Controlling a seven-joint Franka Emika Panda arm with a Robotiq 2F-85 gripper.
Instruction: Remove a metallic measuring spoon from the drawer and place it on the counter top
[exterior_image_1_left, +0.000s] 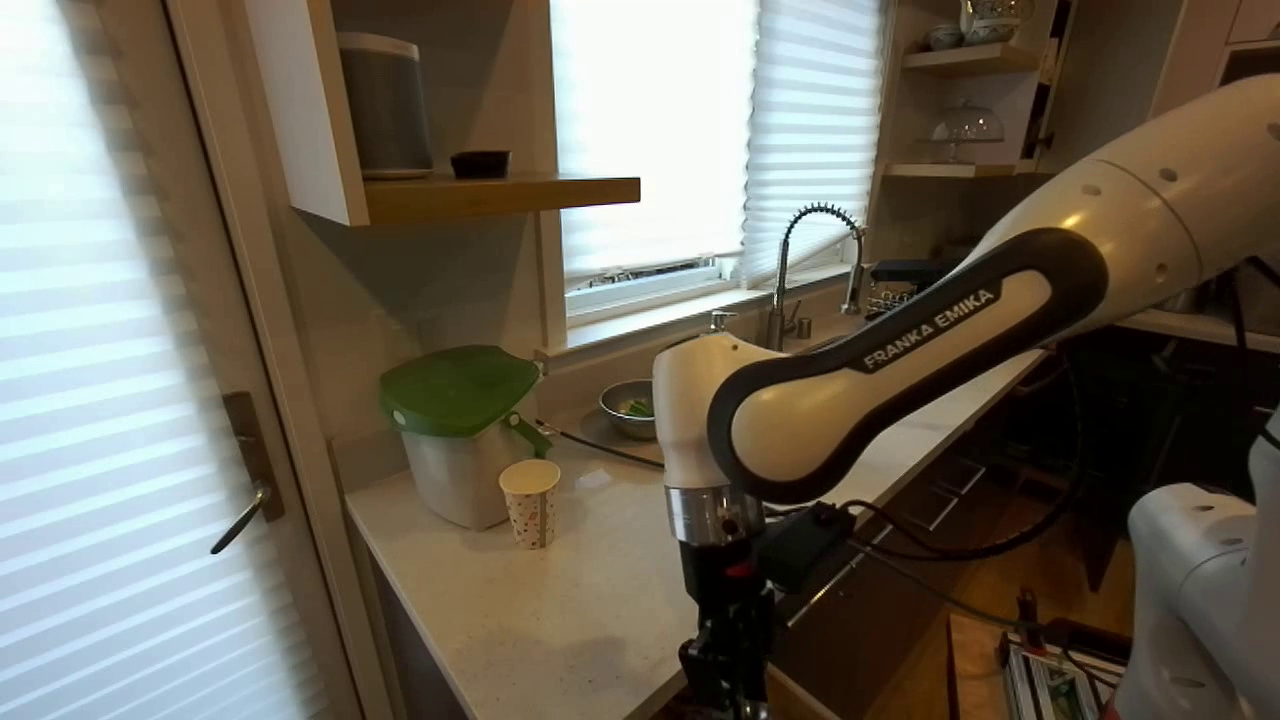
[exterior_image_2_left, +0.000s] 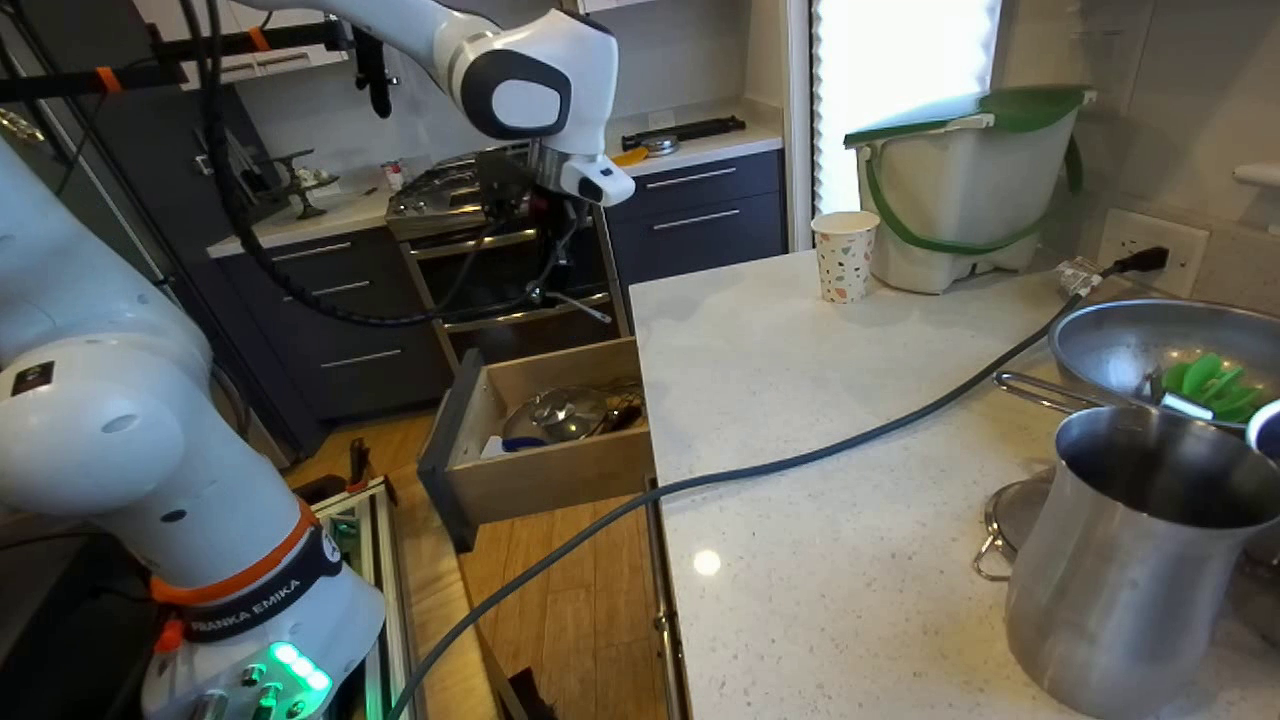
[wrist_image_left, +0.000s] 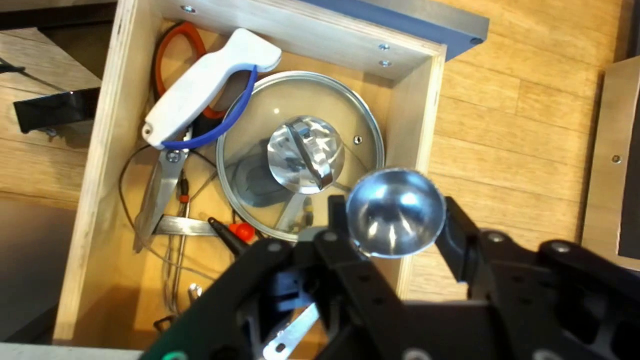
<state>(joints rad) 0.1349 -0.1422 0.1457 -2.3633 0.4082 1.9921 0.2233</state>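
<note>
The spoon (wrist_image_left: 395, 209) points lengthwise, handle first, toward the table's (exterior_image_2_left: 745, 380) edge; the half-spread tool (wrist_image_left: 396, 222) clasps its bowl.

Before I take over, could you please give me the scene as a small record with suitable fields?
gripper: closed on the metallic measuring spoon
spoon position: in the air above the drawer, not yet set down
drawer: pulled open; holds a glass lid, orange-handled scissors and a white-and-blue tool, among others
counter top: bears a paper cup, a green-lidded bin and a steel pitcher
likely next step: moving the spoon onto the counter top
</note>
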